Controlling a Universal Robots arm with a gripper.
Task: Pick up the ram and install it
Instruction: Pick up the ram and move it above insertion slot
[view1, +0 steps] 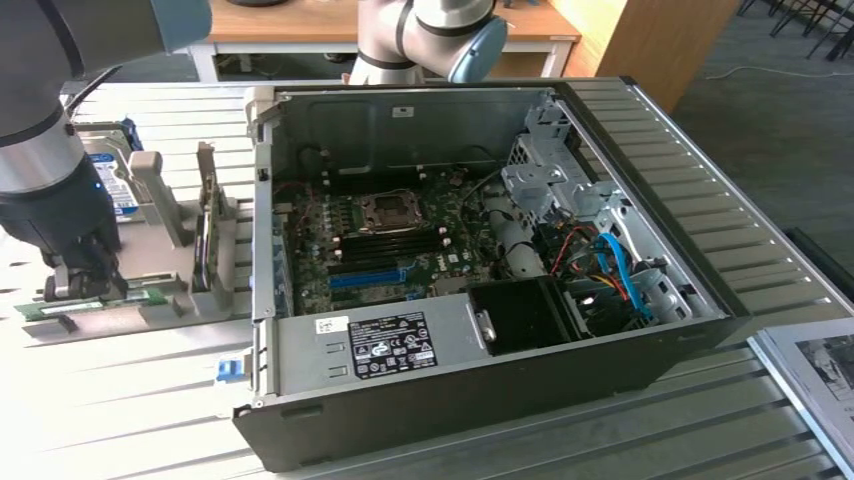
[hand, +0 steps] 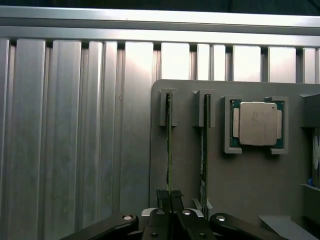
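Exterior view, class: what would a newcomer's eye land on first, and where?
The open computer case sits in the exterior view's middle, its motherboard bare. At that view's left the claw is down on a grey holder, shut on the ram standing on edge in a slot. A silver processor chip sits in the same holder.

Exterior view elevated, angled down on computer case (view1: 441, 400) and gray tray (view1: 200, 305), wrist view close above that tray (hand: 240, 185)

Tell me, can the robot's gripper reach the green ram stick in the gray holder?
Looks like yes: the gripper sits right on the ram, closed on its thin edge, nothing between. The neighbouring stick stands apart in its own slot.
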